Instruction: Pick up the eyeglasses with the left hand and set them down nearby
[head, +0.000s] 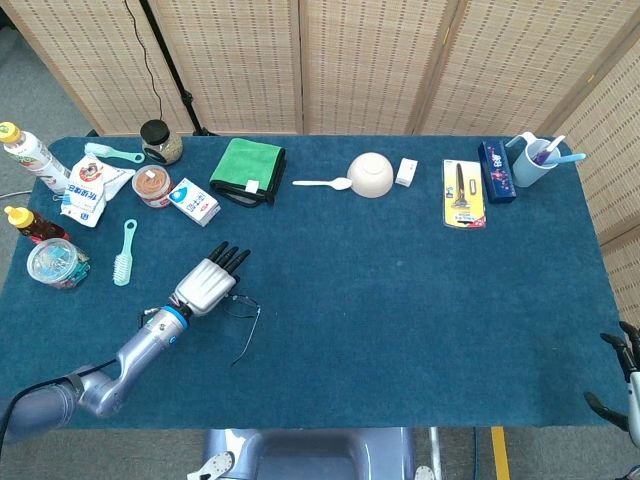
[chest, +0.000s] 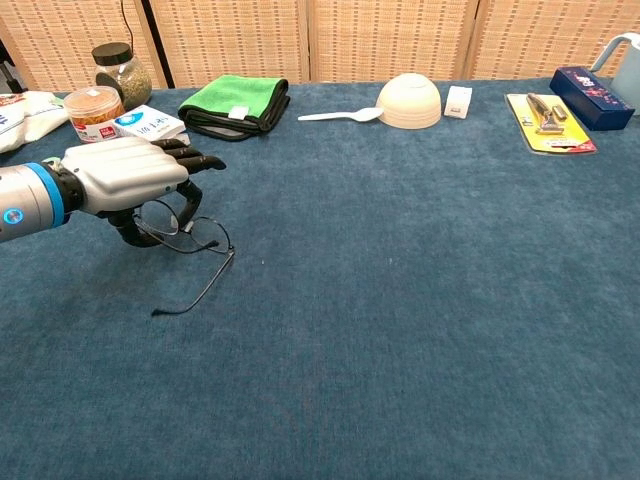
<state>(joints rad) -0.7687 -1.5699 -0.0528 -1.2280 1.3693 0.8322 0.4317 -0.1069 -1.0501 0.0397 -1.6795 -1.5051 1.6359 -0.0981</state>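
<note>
The eyeglasses are thin, dark-framed and clear-lensed. My left hand pinches them at the frame from above, the other fingers stretched forward. One temple arm trails down and back toward the blue cloth. In the head view the left hand is over the left middle of the table, with the eyeglasses showing just right of it. My right hand hangs off the table's near right corner, fingers apart and holding nothing.
Behind the left hand lie a white-blue box, an orange-lidded tub and a folded green cloth. A teal brush and a plastic cup lie to its left. A white bowl and spoon sit at the back.
</note>
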